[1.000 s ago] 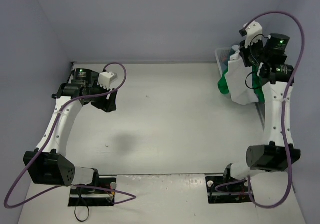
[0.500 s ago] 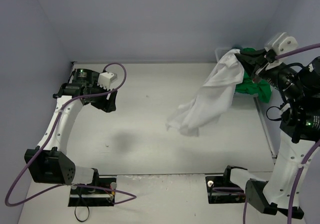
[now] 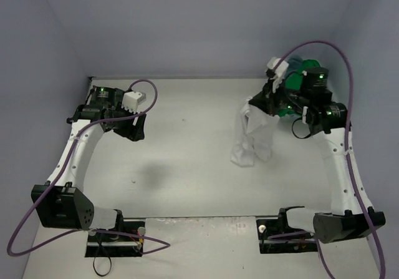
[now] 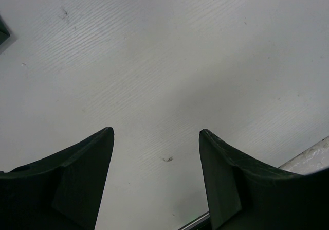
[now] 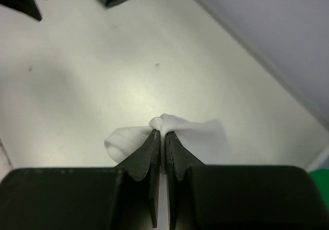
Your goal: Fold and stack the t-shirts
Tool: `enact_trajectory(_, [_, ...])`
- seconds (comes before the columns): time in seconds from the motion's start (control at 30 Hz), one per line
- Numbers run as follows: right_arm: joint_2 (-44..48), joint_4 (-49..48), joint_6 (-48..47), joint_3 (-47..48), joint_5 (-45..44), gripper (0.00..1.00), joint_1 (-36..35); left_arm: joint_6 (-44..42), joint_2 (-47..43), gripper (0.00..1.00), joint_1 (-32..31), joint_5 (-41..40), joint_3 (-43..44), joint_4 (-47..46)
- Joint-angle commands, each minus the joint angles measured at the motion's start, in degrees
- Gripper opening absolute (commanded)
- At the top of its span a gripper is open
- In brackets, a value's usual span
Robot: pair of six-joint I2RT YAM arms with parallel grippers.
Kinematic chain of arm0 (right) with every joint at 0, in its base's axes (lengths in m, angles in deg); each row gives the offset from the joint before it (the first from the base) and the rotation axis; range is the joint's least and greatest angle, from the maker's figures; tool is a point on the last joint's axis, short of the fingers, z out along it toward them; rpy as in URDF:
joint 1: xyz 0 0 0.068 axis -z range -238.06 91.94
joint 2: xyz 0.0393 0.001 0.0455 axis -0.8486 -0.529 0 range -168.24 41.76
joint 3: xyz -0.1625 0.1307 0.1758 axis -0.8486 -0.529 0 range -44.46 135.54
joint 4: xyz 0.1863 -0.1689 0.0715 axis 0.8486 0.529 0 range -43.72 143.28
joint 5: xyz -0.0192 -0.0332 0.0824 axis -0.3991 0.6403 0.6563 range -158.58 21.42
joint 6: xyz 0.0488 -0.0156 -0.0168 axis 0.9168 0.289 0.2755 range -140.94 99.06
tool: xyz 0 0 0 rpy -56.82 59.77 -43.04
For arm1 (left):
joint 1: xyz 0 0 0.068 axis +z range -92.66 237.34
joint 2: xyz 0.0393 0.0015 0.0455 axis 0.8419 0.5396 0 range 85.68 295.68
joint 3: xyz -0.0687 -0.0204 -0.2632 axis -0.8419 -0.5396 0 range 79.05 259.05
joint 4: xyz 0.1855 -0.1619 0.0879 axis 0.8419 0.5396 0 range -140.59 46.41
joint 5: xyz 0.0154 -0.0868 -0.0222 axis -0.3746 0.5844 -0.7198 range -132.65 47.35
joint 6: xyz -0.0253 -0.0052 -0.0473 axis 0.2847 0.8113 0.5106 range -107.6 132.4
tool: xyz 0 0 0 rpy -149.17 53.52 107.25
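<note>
no readable text, labels, brands, numbers or signs in any view.

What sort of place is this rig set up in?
Probably a lab test cell, not a home: a plain white table boxed in by blank lavender walls, with the cabled left arm and right arm bolted at its near edge.

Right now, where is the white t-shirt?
The white t-shirt hangs over the right half of the table in the top view, pinched at its top by the shut right gripper.
</note>
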Motion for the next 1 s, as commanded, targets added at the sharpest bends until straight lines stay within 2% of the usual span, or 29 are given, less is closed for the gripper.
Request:
enact_trajectory(0.0, [1.44,-3.42,-1.14,-1.23,-5.12,0.00,-7.80,0.47,-0.77,0.62,0.39,1.14,1.13,-1.48])
enact_trajectory(0.17, [0.83,-3.33,-0.86,-8.61,-20.38,0.00,-30.97,0.48,-0.33,0.62,0.48,1.23,1.57,-1.21])
enact_trajectory(0.43, [0.65,-2.27,0.63,-2.12,-15.50,0.00,-30.42,0.56,-0.94,0.62,0.56,0.62,0.70,-1.39])
enact_trajectory(0.57, [1.26,-2.54,-1.12,-2.64,-18.21,0.00,-30.41,0.65,-0.85,0.62,0.56,0.35,0.70,-1.21])
enact_trajectory(0.8, [-3.03,-4.20,-5.96,-12.65,-22.61,0.00,-30.41,0.56,0.82,0.62,0.56,0.00,1.22,-0.95])
enact_trajectory(0.97, [-9.62,-11.75,-7.90,-19.78,-29.38,0.00,-27.61,0.48,1.61,0.62,0.56,-0.09,1.14,-1.21])
